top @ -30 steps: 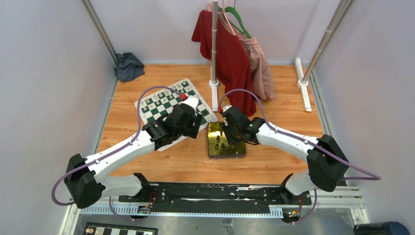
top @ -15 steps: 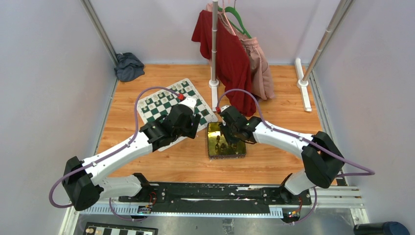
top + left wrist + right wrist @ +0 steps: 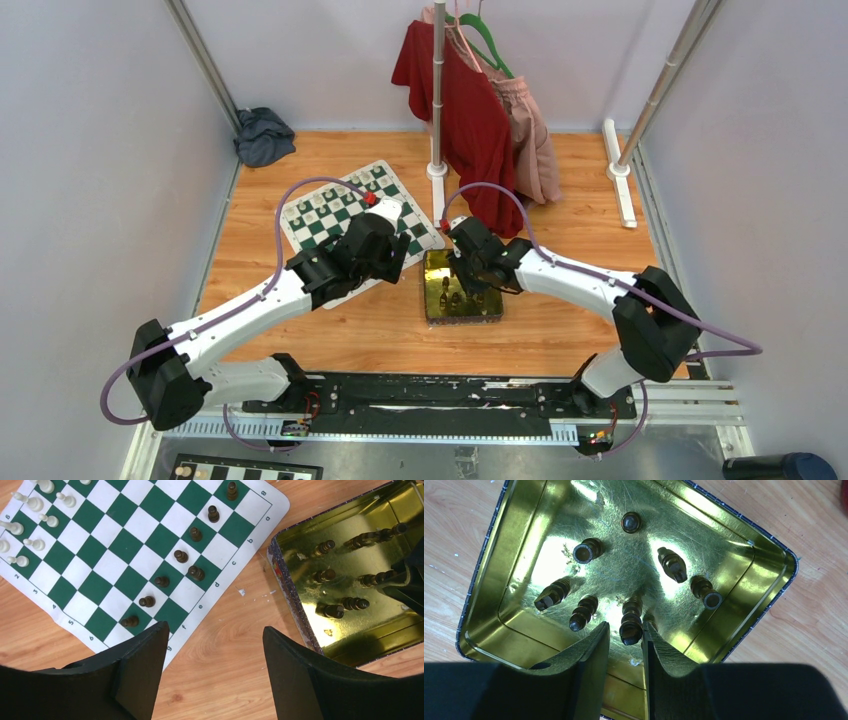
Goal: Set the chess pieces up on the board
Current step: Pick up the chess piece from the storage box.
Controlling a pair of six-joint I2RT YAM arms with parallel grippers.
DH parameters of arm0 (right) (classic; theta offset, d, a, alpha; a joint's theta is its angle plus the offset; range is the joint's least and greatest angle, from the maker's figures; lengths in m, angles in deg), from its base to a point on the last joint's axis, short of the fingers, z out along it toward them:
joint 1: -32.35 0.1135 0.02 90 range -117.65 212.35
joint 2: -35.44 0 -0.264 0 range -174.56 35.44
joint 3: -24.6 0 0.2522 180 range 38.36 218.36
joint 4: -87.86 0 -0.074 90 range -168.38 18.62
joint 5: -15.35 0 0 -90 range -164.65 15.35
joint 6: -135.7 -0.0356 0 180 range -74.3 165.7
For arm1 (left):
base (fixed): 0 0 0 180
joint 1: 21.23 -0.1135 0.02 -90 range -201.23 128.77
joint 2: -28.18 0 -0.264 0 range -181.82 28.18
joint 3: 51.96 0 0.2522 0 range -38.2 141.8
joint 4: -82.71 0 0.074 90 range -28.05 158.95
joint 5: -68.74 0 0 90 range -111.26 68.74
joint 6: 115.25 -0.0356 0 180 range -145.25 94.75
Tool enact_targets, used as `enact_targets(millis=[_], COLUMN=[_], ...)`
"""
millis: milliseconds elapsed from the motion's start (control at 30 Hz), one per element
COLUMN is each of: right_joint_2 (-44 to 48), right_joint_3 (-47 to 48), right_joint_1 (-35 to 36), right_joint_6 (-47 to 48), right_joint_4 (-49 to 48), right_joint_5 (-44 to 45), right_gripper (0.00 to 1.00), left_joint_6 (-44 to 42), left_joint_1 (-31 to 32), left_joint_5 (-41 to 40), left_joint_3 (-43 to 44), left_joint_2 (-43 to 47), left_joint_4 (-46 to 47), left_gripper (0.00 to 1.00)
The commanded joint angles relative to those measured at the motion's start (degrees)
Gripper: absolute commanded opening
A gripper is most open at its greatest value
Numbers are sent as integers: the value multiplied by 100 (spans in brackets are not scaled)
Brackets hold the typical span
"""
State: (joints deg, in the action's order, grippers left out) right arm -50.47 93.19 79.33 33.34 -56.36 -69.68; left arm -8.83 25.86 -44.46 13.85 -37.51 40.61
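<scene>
The green and white board [image 3: 330, 215] lies at the middle left of the wood table. In the left wrist view the board [image 3: 125, 545] carries a slanted row of dark chess pieces [image 3: 181, 556] and cream-white ones [image 3: 30, 530] at its far left. My left gripper [image 3: 392, 258] [image 3: 215, 635] is open and empty above bare wood between board and tin. The gold tin [image 3: 462, 290] [image 3: 734, 625] holds several dark pieces standing upright. My right gripper [image 3: 470, 285] [image 3: 625, 630] is down in the tin, its jaws narrowly apart around one dark piece [image 3: 630, 622], which touches the right finger.
A clothes rack pole stands on a base [image 3: 437, 170] behind the board, with a red garment [image 3: 465, 110] and a pink one hanging. A dark cloth [image 3: 263, 135] lies at the back left. A white upright's base [image 3: 618, 170] stands at the right.
Both grippers have barely moved. The pieces have not moved.
</scene>
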Motion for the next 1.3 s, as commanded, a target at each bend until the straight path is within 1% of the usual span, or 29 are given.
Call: enact_targets(millis=[0, 133, 267, 533, 600, 733, 933, 1267], right_joint_2=[-116, -154, -172, -215, -216, -194, -198, -136], right_joint_3=[87, 64, 47, 50, 61, 129, 246, 367], right_joint_1=[73, 67, 61, 30, 30, 26, 30, 29], right_joint_6=[79, 72, 59, 67, 88, 200, 408, 654], right_joint_4=[34, 22, 13, 13, 17, 54, 104, 196], right_joint_5=[54, 73, 106, 168, 202, 329, 487, 623], right_gripper=[35, 33, 28, 13, 8, 4, 1, 1], left_joint_6=[-78, -78, -91, -115, -126, -148, -149, -57], left_joint_1=[41, 46, 46, 46, 46, 46, 46, 46], left_joint_5=[-95, -100, -114, -113, -123, -155, -229, -317], left_joint_3=[-44, -71, -107, -99, -90, -49, 15, 55], left_joint_2=[21, 51, 65, 22, 18, 12, 41, 123], left_joint_4=[68, 65, 72, 98, 95, 67, -13, -90], left_gripper=[75, 74, 75, 74, 75, 75, 74, 74])
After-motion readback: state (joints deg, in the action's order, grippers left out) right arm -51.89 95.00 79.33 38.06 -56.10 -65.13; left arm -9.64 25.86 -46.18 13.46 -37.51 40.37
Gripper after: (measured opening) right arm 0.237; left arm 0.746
